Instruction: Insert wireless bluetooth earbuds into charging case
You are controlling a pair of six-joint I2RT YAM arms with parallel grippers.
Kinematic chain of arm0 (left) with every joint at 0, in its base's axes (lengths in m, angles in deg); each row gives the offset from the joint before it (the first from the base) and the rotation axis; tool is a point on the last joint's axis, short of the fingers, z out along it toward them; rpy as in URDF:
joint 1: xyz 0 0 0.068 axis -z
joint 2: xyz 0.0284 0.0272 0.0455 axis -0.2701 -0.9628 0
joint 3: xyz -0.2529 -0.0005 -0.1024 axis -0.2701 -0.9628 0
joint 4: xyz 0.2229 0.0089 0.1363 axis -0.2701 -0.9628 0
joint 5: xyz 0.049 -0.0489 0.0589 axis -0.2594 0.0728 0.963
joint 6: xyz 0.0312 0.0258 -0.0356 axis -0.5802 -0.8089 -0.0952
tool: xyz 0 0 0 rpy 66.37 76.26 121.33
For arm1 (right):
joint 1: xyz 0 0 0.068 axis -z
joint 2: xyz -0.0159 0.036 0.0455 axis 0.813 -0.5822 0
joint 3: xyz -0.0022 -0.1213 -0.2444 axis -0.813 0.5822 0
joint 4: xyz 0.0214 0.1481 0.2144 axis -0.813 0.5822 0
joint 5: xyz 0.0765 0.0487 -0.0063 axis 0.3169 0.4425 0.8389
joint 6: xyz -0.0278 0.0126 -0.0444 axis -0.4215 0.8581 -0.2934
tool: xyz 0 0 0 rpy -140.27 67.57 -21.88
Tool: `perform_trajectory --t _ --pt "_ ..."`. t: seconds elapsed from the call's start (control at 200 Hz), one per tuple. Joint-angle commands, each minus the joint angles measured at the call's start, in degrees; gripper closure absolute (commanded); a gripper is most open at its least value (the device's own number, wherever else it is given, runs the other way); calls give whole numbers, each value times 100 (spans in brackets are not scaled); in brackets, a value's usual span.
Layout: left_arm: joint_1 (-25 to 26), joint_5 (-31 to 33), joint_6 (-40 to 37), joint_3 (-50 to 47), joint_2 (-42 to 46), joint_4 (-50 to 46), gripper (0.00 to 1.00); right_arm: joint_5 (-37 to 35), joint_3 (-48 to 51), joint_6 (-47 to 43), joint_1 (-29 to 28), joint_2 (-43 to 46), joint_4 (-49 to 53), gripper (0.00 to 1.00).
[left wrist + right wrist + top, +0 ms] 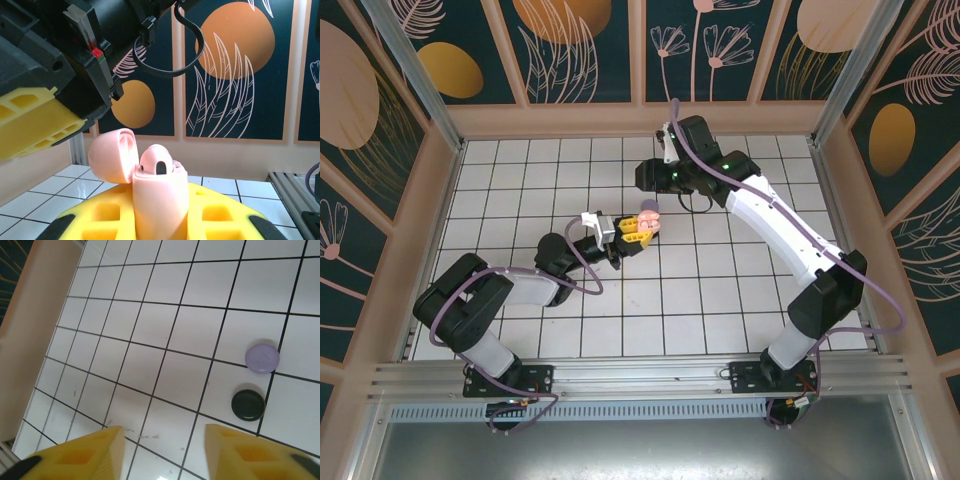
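Observation:
My left gripper (160,210) is shut on a pink charging case (161,200), held upright between its yellow fingers (97,217). The case's lid (112,155) stands open toward the back. A pink earbud (156,162) sits in the case with its head sticking up. From above, the case (648,219) hangs over the middle of the tiled floor with my left gripper (632,234) on it. My right gripper (655,182) hovers just beyond and above it. In the right wrist view, my right gripper (162,440) stands open, with bare tile between its fingers.
A lilac round case (262,358) and a black round case (248,405) lie shut on the white tiled floor (150,325), ahead and to the right of my right fingers. The right arm's black body and cable (165,60) hang close above the pink case. Patterned walls enclose the floor.

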Motion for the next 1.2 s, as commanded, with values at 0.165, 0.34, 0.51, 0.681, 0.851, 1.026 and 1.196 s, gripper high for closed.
perform_trajectory --t 0.165,0.34,0.51,0.681,0.851,1.026,1.196 --pt "26 4 23 210 -2 92 100 290 68 -113 -51 22 237 78" --pt "27 131 6 259 -58 101 100 274 548 -27 -182 393 200 83" --pt "27 203 -14 298 -115 109 100 228 905 88 -365 828 222 88" --pt "26 229 55 359 -220 172 100 107 1020 202 -523 1178 294 89" --pt "33 260 117 360 -270 237 100 -406 1186 326 -506 1440 267 87" --pt "35 335 167 266 -266 240 100 -670 1407 538 -287 1654 24 85" --pt "41 442 272 138 -205 132 100 -782 1827 760 81 2010 -300 81"
